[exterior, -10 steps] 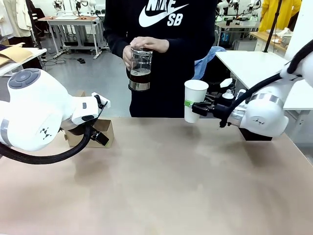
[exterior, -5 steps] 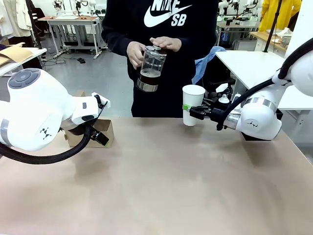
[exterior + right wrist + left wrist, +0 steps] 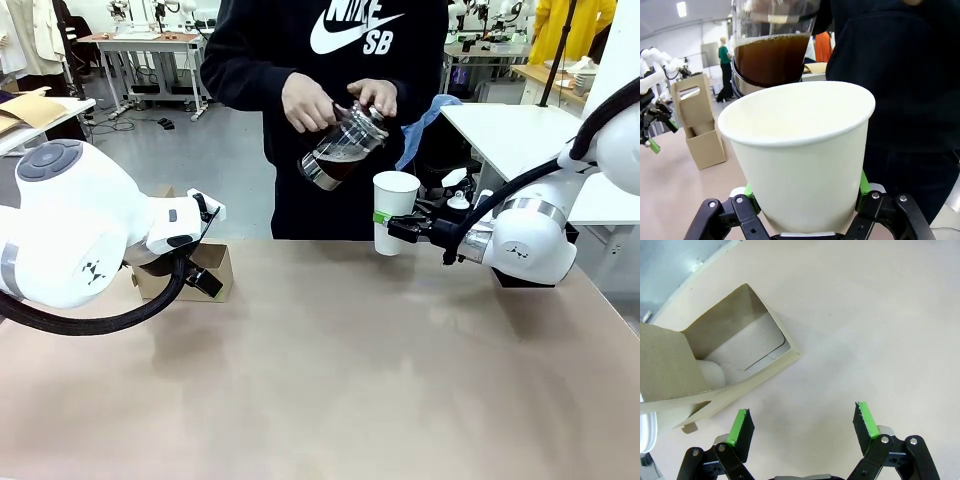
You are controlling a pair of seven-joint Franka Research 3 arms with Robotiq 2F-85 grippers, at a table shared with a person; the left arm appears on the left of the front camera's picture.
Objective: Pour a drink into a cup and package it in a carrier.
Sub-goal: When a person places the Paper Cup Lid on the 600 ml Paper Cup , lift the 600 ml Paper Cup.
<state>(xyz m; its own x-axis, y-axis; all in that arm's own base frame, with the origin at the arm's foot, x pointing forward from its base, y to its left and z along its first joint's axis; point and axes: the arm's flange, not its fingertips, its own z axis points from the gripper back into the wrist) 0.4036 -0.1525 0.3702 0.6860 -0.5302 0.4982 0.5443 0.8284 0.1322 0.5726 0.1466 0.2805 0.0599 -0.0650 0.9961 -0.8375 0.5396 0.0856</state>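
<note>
Your right gripper is clenched on the cup, green pads on opposite sides of its lower wall. The cup is upright and open-topped, at the far edge of the table, right of middle; can't tell if its base touches the table. The person holds a glass carafe tilted toward the cup, just above and beside the rim but apart from it, with one hand on the handle and the other hand on the lid. The drink sits dark brown in the carafe. Your left gripper is released, jaws spread wide, hanging over bare table just beside the carrier. The carrier stands at the table's far left, well apart from the cup.
</note>
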